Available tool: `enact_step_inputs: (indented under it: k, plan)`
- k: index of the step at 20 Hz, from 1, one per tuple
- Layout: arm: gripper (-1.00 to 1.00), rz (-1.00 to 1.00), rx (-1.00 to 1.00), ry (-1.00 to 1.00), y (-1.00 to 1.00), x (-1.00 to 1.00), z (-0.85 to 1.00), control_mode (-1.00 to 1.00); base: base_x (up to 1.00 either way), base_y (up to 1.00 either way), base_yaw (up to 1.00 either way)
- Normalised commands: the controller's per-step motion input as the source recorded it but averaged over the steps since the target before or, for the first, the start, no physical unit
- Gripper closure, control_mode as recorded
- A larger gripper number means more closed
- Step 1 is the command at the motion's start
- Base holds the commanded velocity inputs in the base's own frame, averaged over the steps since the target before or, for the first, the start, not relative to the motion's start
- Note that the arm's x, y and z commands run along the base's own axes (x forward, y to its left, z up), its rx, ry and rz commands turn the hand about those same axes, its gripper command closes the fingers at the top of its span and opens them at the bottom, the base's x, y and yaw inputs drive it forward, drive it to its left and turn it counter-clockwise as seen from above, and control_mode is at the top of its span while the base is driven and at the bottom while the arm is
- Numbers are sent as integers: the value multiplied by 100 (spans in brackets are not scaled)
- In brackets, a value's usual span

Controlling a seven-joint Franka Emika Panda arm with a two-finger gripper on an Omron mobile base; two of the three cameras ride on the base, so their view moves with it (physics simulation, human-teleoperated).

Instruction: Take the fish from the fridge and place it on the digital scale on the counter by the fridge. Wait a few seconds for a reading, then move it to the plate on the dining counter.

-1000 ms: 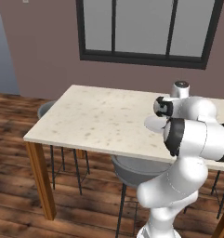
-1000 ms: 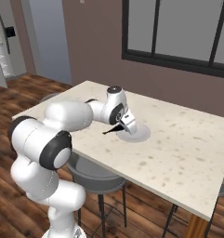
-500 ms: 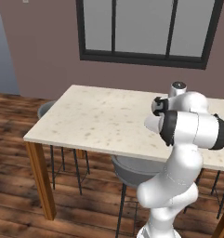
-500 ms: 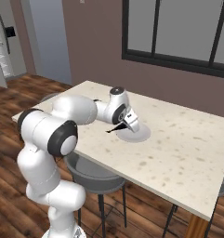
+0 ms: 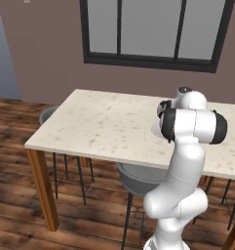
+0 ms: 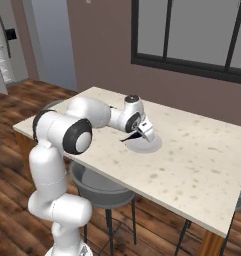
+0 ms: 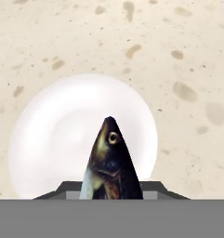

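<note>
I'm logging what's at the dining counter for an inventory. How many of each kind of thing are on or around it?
Fish, held in the claw: 1
Plate: 1
Stools: 3
Total: 5

Dark olive fish (image 7: 111,167), whitish plate (image 7: 53,135), beige speckled dining counter (image 7: 187,60).

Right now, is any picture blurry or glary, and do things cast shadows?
Hand view: the fish looks sharp, the plate glows soft-edged white. Right base view: only a faint shadow beside the plate on the table. Left base view: evenly lit, no glare.
</note>
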Motion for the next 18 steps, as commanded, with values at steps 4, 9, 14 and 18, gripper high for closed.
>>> enact_step_inputs:
  k: [4, 9, 14, 18]
  plan:
    - [100, 0, 0, 0, -21, 35, -35, -100, 0, 0, 0]
    - [100, 0, 1, 0, -21, 35, -29, -100, 0, 0, 0]
    - [100, 0, 1, 0, -9, 30, -25, -100, 0, 0, 0]
    - [100, 0, 0, 0, 0, 23, -31, -100, 0, 0, 0]
